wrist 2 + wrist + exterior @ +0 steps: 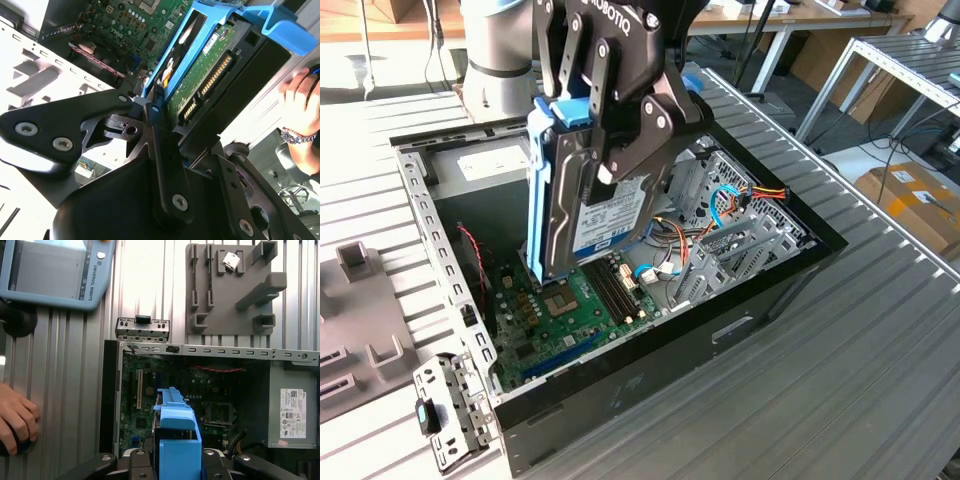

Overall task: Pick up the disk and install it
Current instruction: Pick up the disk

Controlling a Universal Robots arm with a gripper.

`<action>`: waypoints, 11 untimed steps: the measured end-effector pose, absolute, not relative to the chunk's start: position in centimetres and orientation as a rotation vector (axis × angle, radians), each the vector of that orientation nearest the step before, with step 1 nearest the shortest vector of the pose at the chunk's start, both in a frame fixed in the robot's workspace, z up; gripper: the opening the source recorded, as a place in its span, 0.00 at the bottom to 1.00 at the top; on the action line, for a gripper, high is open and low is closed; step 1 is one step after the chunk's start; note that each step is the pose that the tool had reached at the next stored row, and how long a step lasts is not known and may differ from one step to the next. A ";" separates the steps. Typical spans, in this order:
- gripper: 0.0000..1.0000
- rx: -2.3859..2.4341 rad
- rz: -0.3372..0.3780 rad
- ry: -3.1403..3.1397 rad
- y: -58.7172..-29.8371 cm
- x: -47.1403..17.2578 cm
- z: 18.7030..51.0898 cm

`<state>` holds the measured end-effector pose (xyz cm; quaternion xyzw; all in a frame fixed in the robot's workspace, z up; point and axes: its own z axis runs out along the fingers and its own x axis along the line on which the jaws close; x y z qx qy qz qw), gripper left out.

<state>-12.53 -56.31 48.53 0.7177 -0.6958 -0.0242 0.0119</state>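
While over case (650,385), gripper (592,150) around disk (612,225)

free: over motherboard (560,310) beneath the disk (585,190) | blocked: drive cage (740,235) and cables (720,205) toward exterior view's right | bounded: case walls (670,350), power-supply box (485,162) in far corner

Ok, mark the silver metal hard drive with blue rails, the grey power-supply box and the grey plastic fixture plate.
Hard drive (612,225): exterior view, white-and-blue label.
Power-supply box (291,410): first wrist view, white sticker.
Fixture plate (230,320): first wrist view, bare flat middle.
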 end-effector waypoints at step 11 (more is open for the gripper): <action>0.36 2.238 -0.075 -2.169 -56.8 -12.5 48.5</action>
